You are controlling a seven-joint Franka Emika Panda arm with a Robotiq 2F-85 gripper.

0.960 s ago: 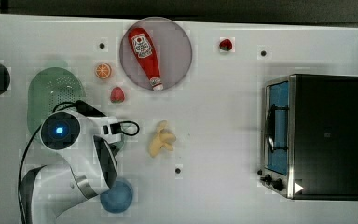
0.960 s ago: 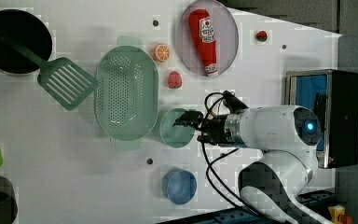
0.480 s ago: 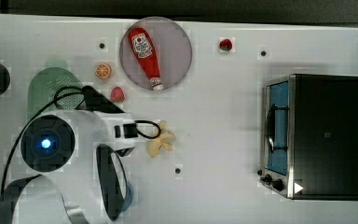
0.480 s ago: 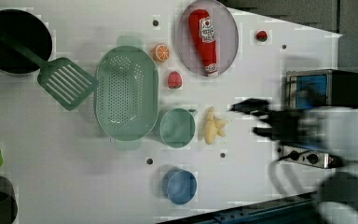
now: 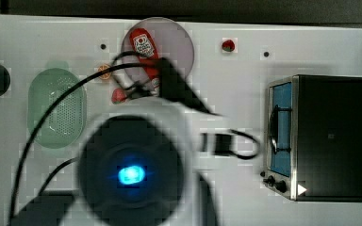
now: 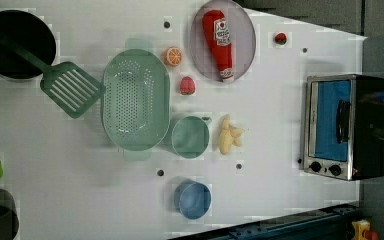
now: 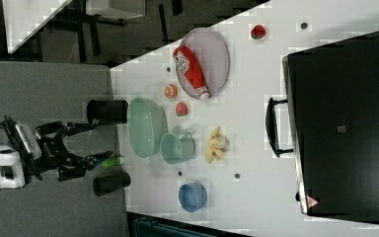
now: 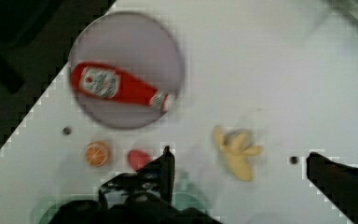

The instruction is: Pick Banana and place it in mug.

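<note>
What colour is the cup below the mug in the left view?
Blue, clearest in the left view; the mug is pale green.

The table (image 6: pixel 280 150) looks smooth, matt white; the colander (image 6: pixel 135 100) is pale green perforated plastic; the mug (image 6: pixel 190 137) at its 4 o'clock seems the same matt plastic; the banana (image 6: pixel 228 135) looks dull, soft yellow; the toaster oven (image 6: pixel 337 127) has brushed metal trim and a glossy bluish door.

Bright, even light on the white table (image 6: pixel 280 200) — soft shadows only. The arm (image 5: pixel 136 165) is a blurry blob up top, and the wrist view's smeared too.
</note>
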